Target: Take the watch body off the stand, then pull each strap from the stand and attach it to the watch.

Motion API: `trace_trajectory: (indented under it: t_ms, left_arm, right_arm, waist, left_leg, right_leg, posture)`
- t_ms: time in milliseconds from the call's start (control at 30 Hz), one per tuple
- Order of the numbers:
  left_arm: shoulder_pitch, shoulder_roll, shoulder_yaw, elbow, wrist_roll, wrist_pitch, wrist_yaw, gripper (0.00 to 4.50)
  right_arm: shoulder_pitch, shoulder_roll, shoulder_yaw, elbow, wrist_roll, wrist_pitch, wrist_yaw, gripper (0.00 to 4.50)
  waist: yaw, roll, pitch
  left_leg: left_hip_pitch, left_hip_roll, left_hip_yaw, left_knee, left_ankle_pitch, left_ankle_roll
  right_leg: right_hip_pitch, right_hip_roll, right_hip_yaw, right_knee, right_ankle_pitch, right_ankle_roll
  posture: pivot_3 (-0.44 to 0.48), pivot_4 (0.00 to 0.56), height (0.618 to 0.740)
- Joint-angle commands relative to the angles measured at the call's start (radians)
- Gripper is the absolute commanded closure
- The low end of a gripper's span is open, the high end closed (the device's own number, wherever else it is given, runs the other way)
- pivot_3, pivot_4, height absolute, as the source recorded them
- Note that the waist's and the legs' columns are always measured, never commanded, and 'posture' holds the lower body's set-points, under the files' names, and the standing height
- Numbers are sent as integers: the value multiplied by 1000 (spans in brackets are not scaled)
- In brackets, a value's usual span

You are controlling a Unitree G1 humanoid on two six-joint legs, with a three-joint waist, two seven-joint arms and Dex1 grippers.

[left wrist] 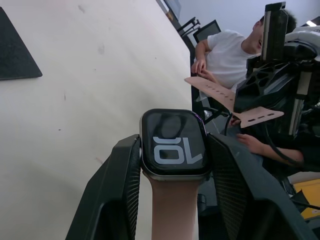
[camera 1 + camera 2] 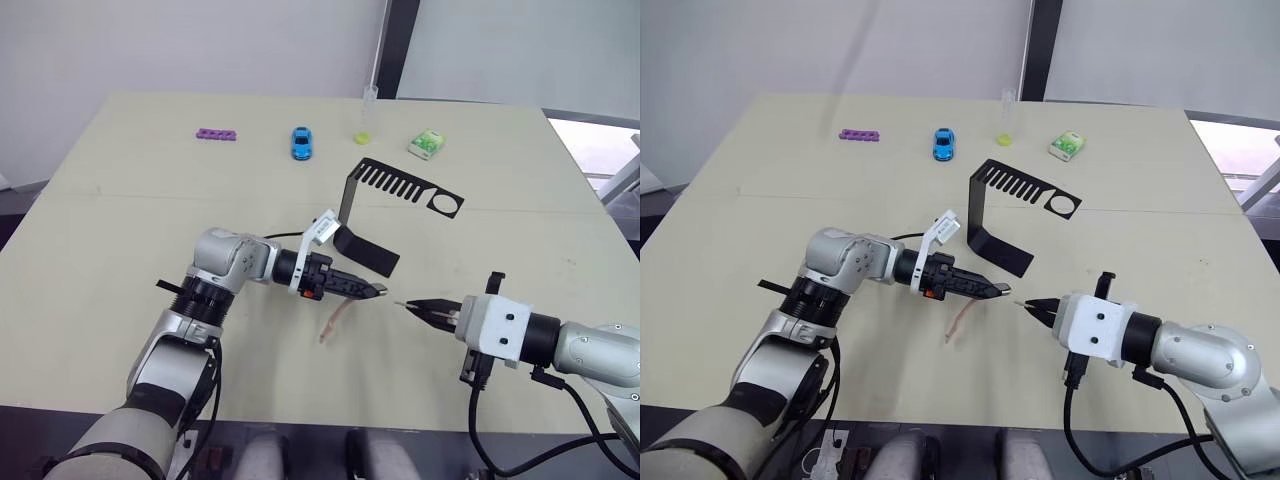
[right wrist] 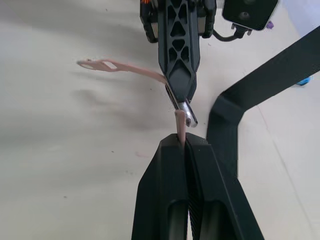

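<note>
Small square grey-rimmed smartwatch body (image 1: 174, 144) is off the stand and clamped across its sides between the left gripper's (image 2: 372, 290) two black fingers (image 1: 112, 192), at centre frame in the head views, above the beige surface (image 2: 120, 230). One pale pink-beige rubbery strap (image 2: 334, 318) already hangs from its near end, drooping toward the surface. Right gripper (image 2: 412, 307), lower right of centre, is closed flat on the second pale pink strap (image 3: 179, 124), with only a short stub sticking out past its tips; that stub sits just beside the watch's free end, nearly touching. The black bent sheet-metal stand (image 2: 385, 215) is empty, just above and right of centre, close behind both grippers. Risks, as I judge them: the strap end is soft and edge-on to the slot, so a slight angle or height error would make it buckle or ride past the case instead of sliding in. Pushing hard could twist the watch in the left grip, since it's held only by its rim. The stand base is near enough to clip on a sideways correction. The hanging strap could drag on the surface.
</note>
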Motion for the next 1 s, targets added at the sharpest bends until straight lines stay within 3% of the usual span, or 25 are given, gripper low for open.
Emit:
trace_trajectory:
  t_ms: [33, 1000]
  left_arm:
    - [-18, -10, 19, -12, -35, 5, -8, 2917]
    - [-14, -19, 49, -20, -84, 20, 10, 2917]
  right_arm:
    - [-14, 19, -11, 0, -27, -26, -24, 4500]
    - [-54, 46, 5, 41, -67, -40, -8, 4500]
  waist:
    - [0, 0, 0]
    - [-1, 0, 0]
  left_leg:
    - [0, 0, 0, 0, 0, 0]
    - [0, 0, 0, 2, 0, 0]
  right_leg:
    - [0, 0, 0, 0, 0, 0]
    - [0, 0, 0, 2, 0, 0]
  posture:
    - [0, 150, 740]
    - [0, 150, 740]
